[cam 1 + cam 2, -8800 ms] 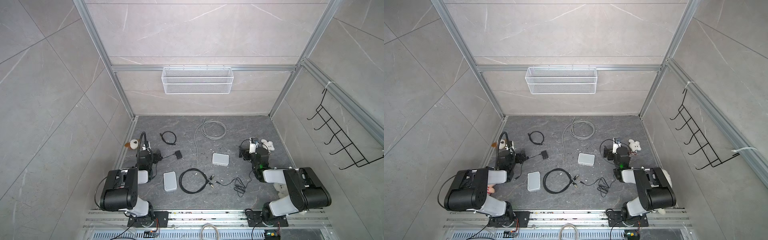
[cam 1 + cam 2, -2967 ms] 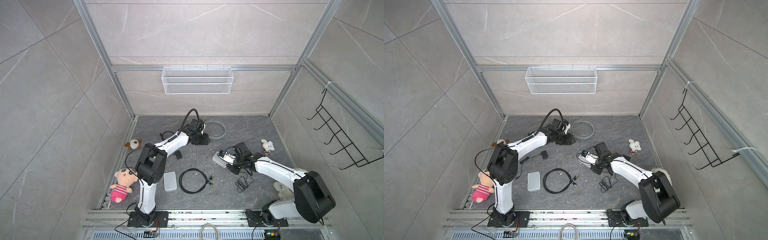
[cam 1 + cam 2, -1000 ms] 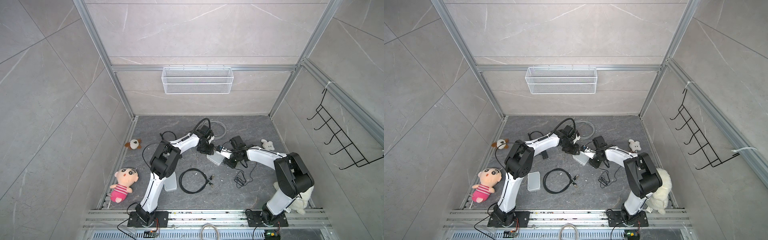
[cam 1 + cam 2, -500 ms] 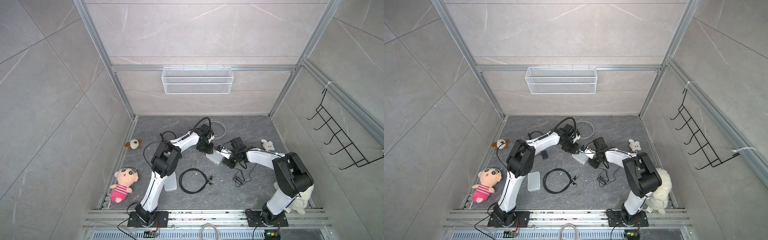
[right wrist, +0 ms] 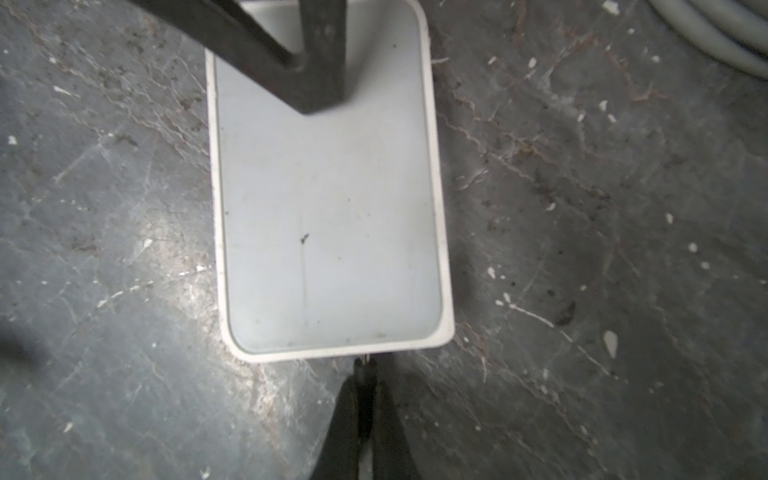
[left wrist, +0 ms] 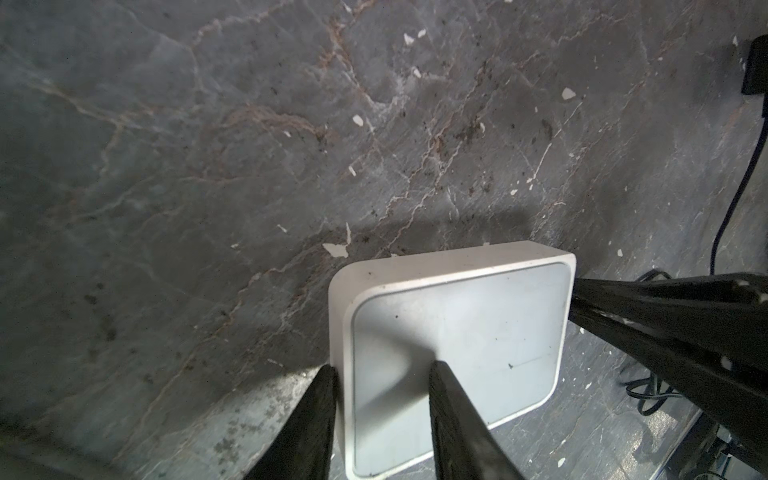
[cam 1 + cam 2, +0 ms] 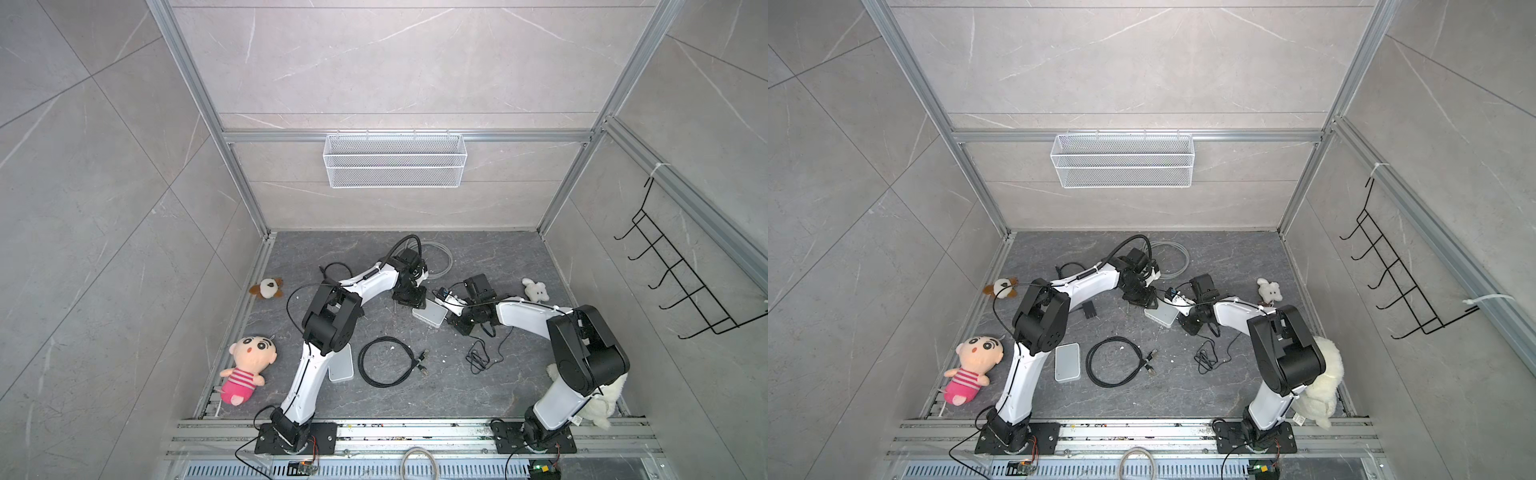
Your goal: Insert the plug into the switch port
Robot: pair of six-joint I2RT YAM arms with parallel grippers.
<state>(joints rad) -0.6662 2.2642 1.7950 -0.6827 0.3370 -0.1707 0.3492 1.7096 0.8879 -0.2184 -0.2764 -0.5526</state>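
**A robot test cell in a lab**

Grey tiled walls (image 7: pixel 104 208) stand inside an aluminium frame (image 7: pixel 291 136), and two robot arms (image 7: pixel 374 286) are bolted to a metal rail (image 7: pixel 415 432) at the front. Loose cables (image 7: pixel 478 360) and plush toys (image 7: pixel 249 365) (a striped doll among them) lie on the stone-look floor (image 7: pixel 478 257).

White switch (image 6: pixel 453 340), dark grey veined floor (image 6: pixel 208 166), pink-striped doll (image 7: pixel 247 370), black cable (image 7: pixel 360 361)

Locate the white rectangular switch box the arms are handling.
The switch box lies mid-floor in both top views, between the left gripper and right gripper.
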